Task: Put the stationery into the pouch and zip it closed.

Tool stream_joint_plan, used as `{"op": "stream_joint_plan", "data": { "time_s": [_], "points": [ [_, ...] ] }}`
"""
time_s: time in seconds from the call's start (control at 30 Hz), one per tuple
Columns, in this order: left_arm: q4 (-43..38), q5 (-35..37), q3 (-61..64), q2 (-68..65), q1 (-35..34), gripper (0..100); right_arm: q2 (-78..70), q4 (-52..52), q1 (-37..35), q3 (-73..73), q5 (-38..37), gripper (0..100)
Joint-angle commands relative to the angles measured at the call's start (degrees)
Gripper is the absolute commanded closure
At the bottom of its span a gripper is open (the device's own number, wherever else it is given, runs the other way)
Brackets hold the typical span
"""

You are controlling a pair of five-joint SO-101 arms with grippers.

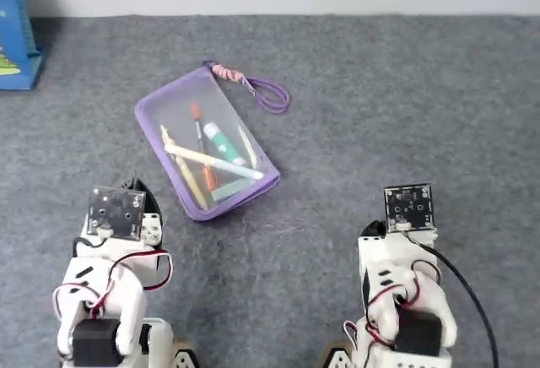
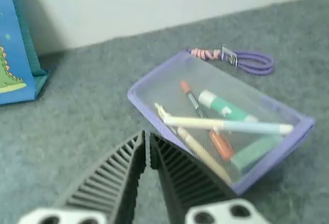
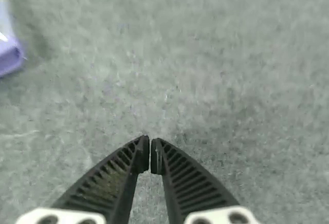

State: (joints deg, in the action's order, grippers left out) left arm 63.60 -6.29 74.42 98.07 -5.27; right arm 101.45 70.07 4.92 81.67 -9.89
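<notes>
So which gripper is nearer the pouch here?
Left. The left gripper sits close beside a long edge of the pouch, not touching it; the right gripper is farther off, over bare carpet.

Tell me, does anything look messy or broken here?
Nothing much. The pouch lies slanted on the carpet with the pens jumbled inside, none spilled out. Its strap curls off one corner. Nothing looks broken.

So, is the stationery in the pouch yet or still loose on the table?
In. The pens and glue stick lie behind the clear face of the pouch, within its purple border. Zip closure: cannot tell.
</notes>
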Motion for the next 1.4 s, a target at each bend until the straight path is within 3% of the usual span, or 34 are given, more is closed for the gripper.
{"op": "stream_joint_plan", "data": {
  "time_s": [0.0,0.17,0.4,0.8,1.0,1.37],
  "points": [
    [0.3,0.3,2.8,-0.3,0.1,98,-0.3,-3.8,0.6,3.0,0.6,99.1],
    [-1.9,0.3,10.4,-0.3,0.2,98,-0.3,-8.2,0.4,7.6,1.7,98.8],
    [-15.6,0.4,22.5,-0.5,-0.4,99,-0.3,-9.9,0.4,13.5,3.9,99.0],
    [-4.8,0.4,22.4,-0.4,-0.4,99,-0.9,-8.9,0.9,14.9,3.8,99.0],
    [-3.8,0.3,22.4,-0.4,-0.4,99,0.2,3.3,1.1,14.7,3.4,99.0],
    [0.7,0.5,22.0,-0.4,-2.9,99,2.4,5.0,10.9,14.8,3.8,99.0]
  ]
}}
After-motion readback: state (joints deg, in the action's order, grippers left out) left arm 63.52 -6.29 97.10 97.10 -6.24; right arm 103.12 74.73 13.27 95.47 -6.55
